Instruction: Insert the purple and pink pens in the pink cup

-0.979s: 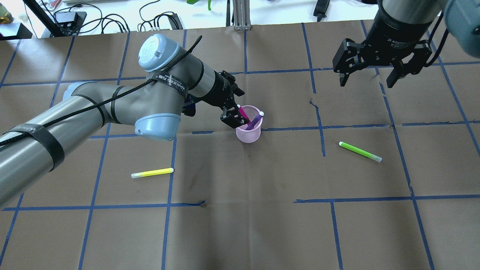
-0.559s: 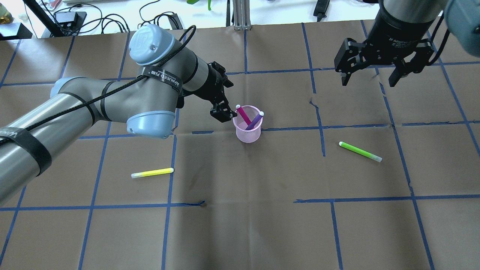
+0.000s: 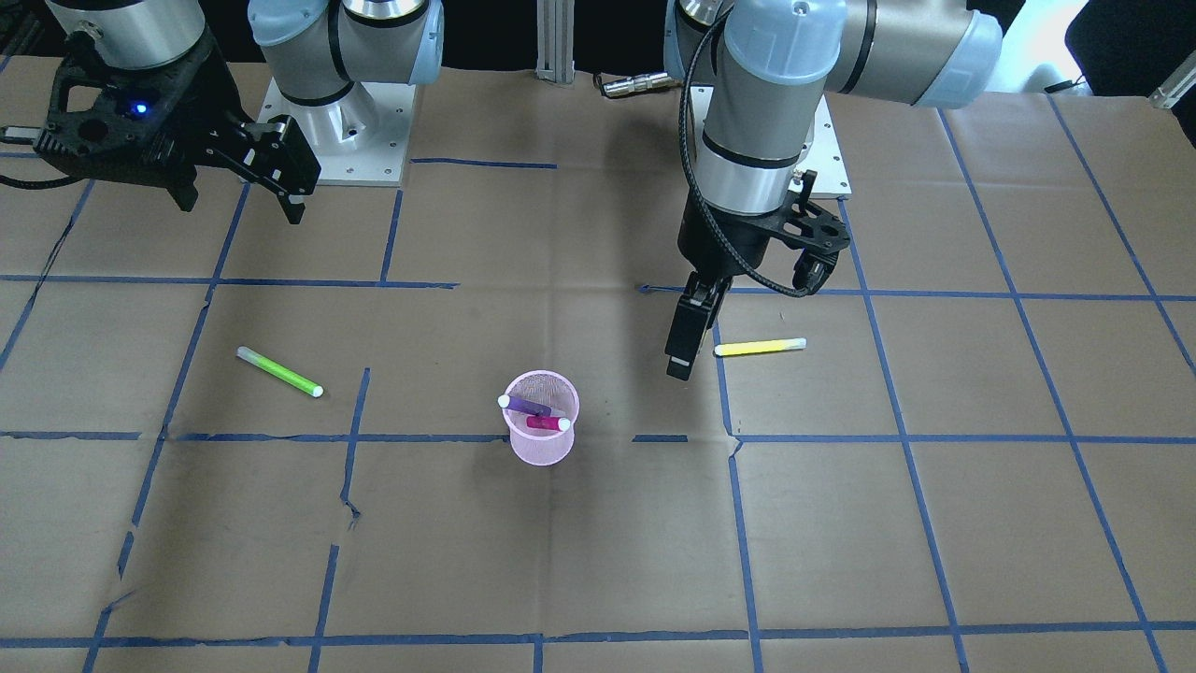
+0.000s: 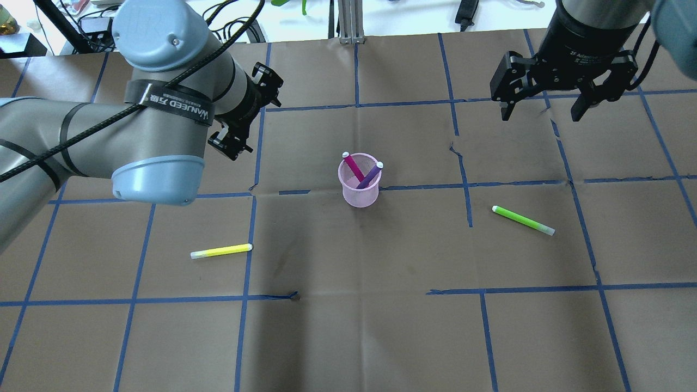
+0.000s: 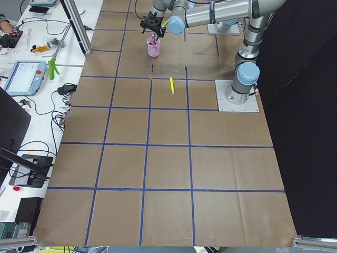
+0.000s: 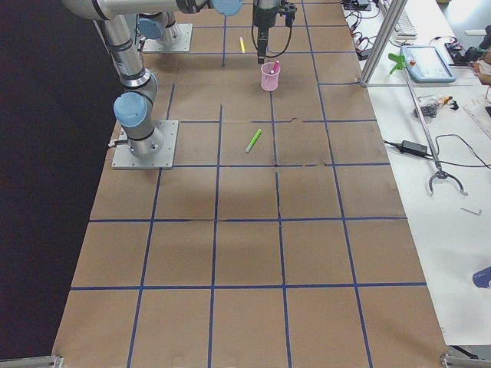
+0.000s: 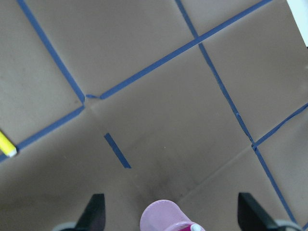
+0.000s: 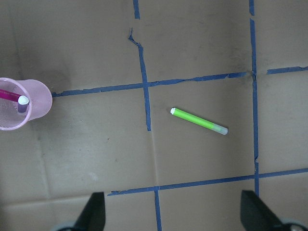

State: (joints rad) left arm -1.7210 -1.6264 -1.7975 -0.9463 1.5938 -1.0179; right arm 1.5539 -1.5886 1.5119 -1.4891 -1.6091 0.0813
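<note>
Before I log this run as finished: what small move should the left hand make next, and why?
Probably retract the left hand: pink pen and purple pen both stand in the pink cup, and the hand is open and empty.

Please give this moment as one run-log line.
pink cup: holds pink pen, purple pen | left fingers: open, empty | right fingers: open, empty

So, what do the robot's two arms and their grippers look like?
Both arms are grey tubes with light blue joint caps. The left arm carries black straps, one with white lettering, and a black cable. The left gripper and right gripper are black and two-fingered. The right one shows white lettering and a blue light.
</note>
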